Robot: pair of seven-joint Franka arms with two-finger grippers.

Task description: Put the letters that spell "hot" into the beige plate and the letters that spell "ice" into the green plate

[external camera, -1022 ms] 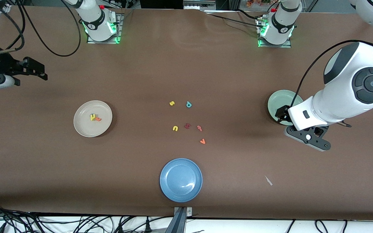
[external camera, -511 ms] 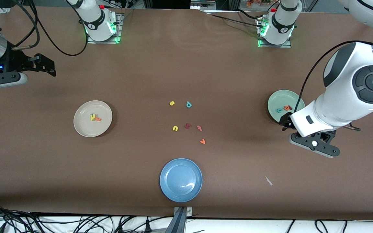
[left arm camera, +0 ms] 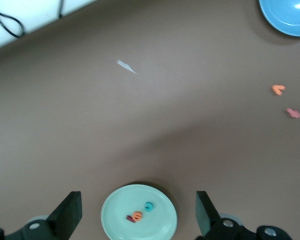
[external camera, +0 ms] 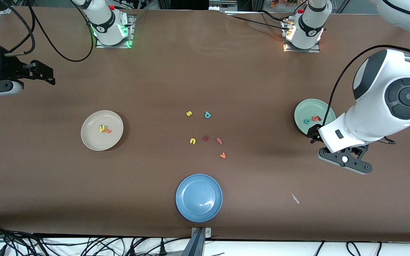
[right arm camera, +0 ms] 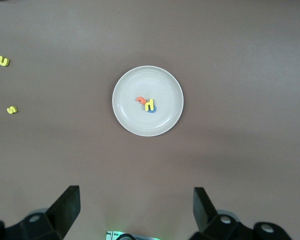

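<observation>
You look close to finished, operator, judging from how things lie. Take the blue plate (external camera: 199, 197) as your landmark: the beige plate (external camera: 88, 139) sits farther from the front camera than it, toward the right arm's end of the tabletop (external camera: 48, 185), and carries the yellow "h" (external camera: 101, 128), the orange "t" (external camera: 108, 131) and, showing in the right wrist view, a bit of the blue "o" (right arm camera: 152, 109) tucked under the "h". The green plate (external camera: 303, 106) sits farther than the blue plate too, toward the left arm's end, with the teal "c" (external camera: 307, 121), the orange "e" (external camera: 313, 118) and the dark red "i" (external camera: 319, 117) in it. The loose letters between the blue plate and the arm bases are not yours to sort, so nothing seems left. The left pincer (left arm camera: 139, 216) hangs over the green plate's edge, jaws spread wide, holding nothing. The right pincer (right arm camera: 136, 214) is up over the tabletop between the beige plate and its base, likewise wide and empty.
</observation>
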